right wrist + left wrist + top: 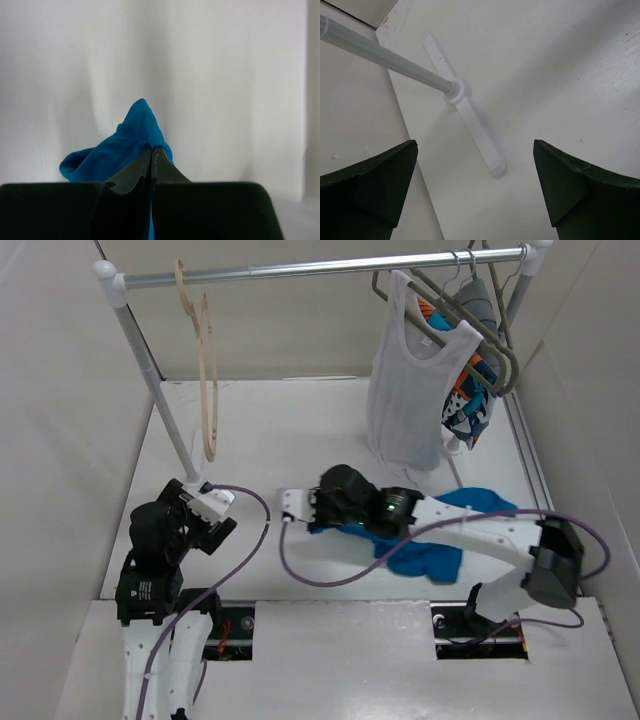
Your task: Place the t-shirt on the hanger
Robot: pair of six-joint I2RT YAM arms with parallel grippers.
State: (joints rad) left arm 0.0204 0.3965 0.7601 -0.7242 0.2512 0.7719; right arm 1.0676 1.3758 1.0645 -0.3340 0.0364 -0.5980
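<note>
From above, the hanger (207, 390) hangs from the left end of the rail (320, 267), over the far left of the surface (300, 420). A white tank top (405, 390) hangs on grey hangers (470, 320) at the right end. The blue t-shirt (440, 555) lies crumpled near the surface's near right edge, under the right arm. The right pincer (305, 512) sits at its left end and the left pincer (215, 515) near the near left corner. At the left wrist, the left pincer (475, 190) is spread wide and empty above the rack's pole (385, 57) and foot (470, 117). At the right wrist, the right pincer (151, 165) is clamped tight on a fold of the t-shirt (130, 145).
</note>
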